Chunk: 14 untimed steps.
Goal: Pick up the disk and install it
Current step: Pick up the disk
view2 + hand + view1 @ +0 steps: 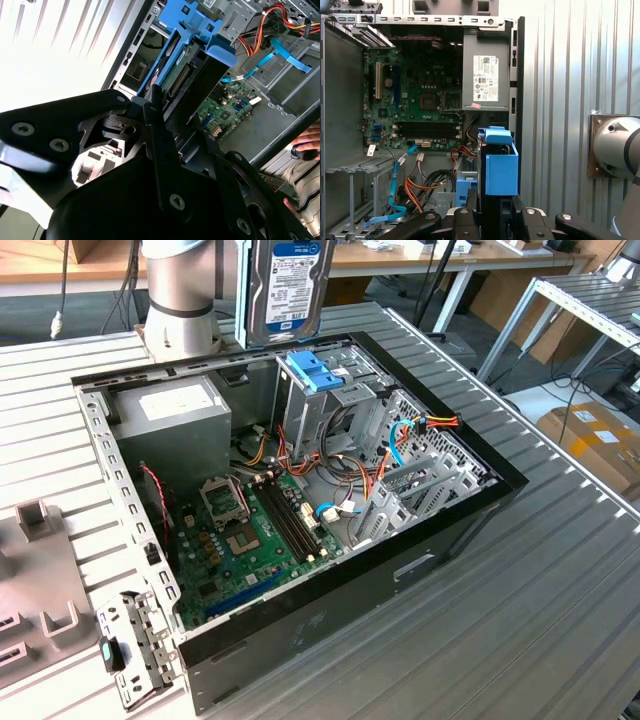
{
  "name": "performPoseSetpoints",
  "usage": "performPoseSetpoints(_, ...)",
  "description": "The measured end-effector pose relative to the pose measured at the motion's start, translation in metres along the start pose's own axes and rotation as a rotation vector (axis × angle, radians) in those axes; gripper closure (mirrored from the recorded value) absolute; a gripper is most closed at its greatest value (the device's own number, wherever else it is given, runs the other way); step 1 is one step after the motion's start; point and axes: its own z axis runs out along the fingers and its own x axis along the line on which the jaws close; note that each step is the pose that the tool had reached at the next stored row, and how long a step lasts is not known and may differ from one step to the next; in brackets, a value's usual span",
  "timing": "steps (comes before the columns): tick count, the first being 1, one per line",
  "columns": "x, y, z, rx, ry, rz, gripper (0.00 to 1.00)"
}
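Observation:
The disk (pixel 285 285) hangs upright above the back of the open computer case (pixel 470 510), its white label with a blue band facing the exterior camera. It sits just over the drive cage with the blue plastic bracket (pixel 314 371). In both wrist views the disk shows edge-on, with its blue side rail (pixel 499 167) visible, and its green underside board (pixel 179 76) in the second only. My gripper (pixel 495 216) is shut on the disk, one black finger (pixel 155 102) on each flat side. The blue bracket (pixel 464 189) lies right below the held disk.
A grey power-supply box (pixel 175 412) with a white sticker fills the case's back corner beside the cage. The motherboard (pixel 245 530) and orange and blue cables (pixel 400 445) lie inside. The arm's base (pixel 180 290) stands behind the case. A person's hand (pixel 306 145) rests outside it.

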Motion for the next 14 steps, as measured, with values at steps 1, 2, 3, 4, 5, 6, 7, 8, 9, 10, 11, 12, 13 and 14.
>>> performPoseSetpoints(1,0.0,-0.0005,0.0,0.0,0.0,0.0,0.65)
performPoseSetpoints(2,0.0,-0.0009,0.0,0.0,0.0,0.0,0.65)
performPoseSetpoints(3,0.0,-0.0014,0.0,0.0,0.0,0.0,0.65)
performPoseSetpoints(4,0.0,-0.0022,0.0,0.0,0.0,0.0,0.65)
performPoseSetpoints(5,0.0,-0.003,0.0,0.0,0.0,0.0,0.65)
performPoseSetpoints(6,0.0,-0.0036,0.0,0.0,0.0,0.0,0.65)
performPoseSetpoints(7,0.0,-0.0042,0.0001,0.0,0.0,0.0,0.65)
performPoseSetpoints(8,0.0,-0.0046,0.0001,0.0,0.0,0.0,0.65)
performPoseSetpoints(9,0.0,-0.0052,0.0001,0.0,0.0,0.0,0.65)
performPoseSetpoints(10,0.0001,-0.0056,0.0,0.0,0.0001,0.0,0.65)
performPoseSetpoints(11,0.0001,-0.0063,0.0001,0.0,0.0,0.0,0.65)
performPoseSetpoints(12,0.0001,-0.0072,0.0001,0.0,0.0,0.0,0.65)
performPoseSetpoints(13,0.0001,-0.0078,0.0001,0.0,0.0,0.0,0.65)
performPoseSetpoints(14,0.0001,-0.0082,0.0001,0.0,0.0,0.0,0.65)
